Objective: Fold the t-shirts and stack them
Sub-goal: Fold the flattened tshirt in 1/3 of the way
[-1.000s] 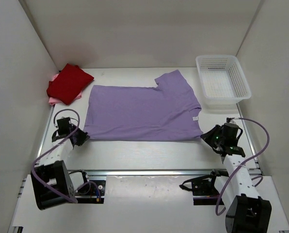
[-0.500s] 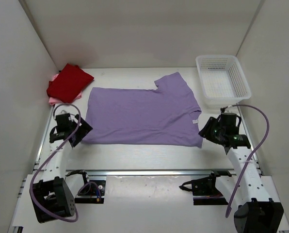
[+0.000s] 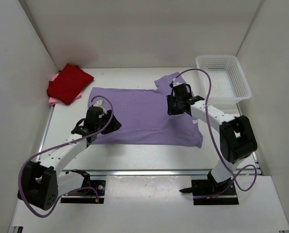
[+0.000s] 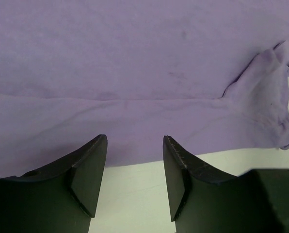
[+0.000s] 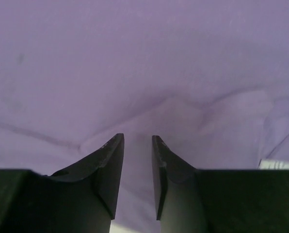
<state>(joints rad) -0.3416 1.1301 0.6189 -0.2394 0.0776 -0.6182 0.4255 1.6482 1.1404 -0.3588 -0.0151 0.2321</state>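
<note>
two grippers hover over the lavender t-shirt (image 3: 144, 114): the left gripper (image 4: 135, 141) at its near left edge, jaws spread with nothing between them, and the right gripper (image 5: 137, 138) over its right half, jaws a narrow gap apart, pinching nothing that shows. the shirt lies flat and mostly smooth on the white table (image 3: 135, 150). its long axis runs left to right, sleeve end right, one short sleeve jutting toward the far side. far left, the dark red t-shirt (image 3: 69, 82) sits folded on the pink t-shirt (image 3: 52, 101); far right stands a white mesh basket (image 3: 241, 82). plain white walls (image 3: 135, 29) enclose the table.
</note>
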